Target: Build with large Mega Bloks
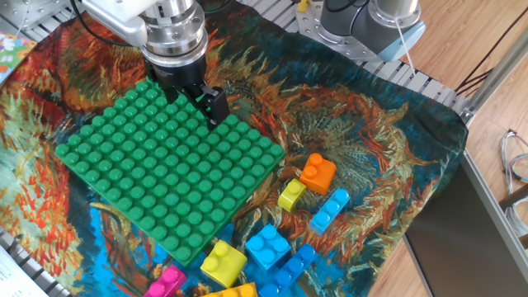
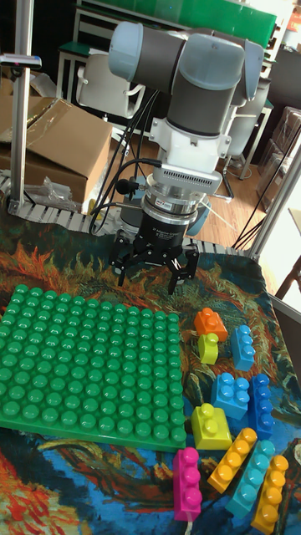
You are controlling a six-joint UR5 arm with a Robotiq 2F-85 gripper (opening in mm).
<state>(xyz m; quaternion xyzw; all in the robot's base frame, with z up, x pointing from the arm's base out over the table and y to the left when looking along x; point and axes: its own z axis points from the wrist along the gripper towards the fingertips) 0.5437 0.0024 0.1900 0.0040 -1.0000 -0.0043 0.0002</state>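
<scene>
Plate [image 2: 84,368]: green, flat on printed cloth [image 2: 50,242], left side of the tall view.
Gripper [image 2: 153,266]: over the plate's far edge, 1 o'clock from plate centre; fingers [image 2: 121,261] spread apart, empty.
Pink brick [image 2: 186,483]: long, on the cloth, 5 o'clock from plate centre, near its corner.
Yellow brick [image 2: 211,426]: just beside that corner, 12 o'clock of pink.
Orange brick [image 2: 209,323]: 3 o'clock of plate; lime brick [image 2: 208,348] just beside, at its 6.
Blue bricks [image 2: 232,394]: 4 o'clock of lime.
Light blue brick [image 2: 243,346]: 3 o'clock of lime.

Mega Bloks [image 1: 318,173] glossy plastic; tablecloth [image 1: 371,148] matt fabric.
</scene>
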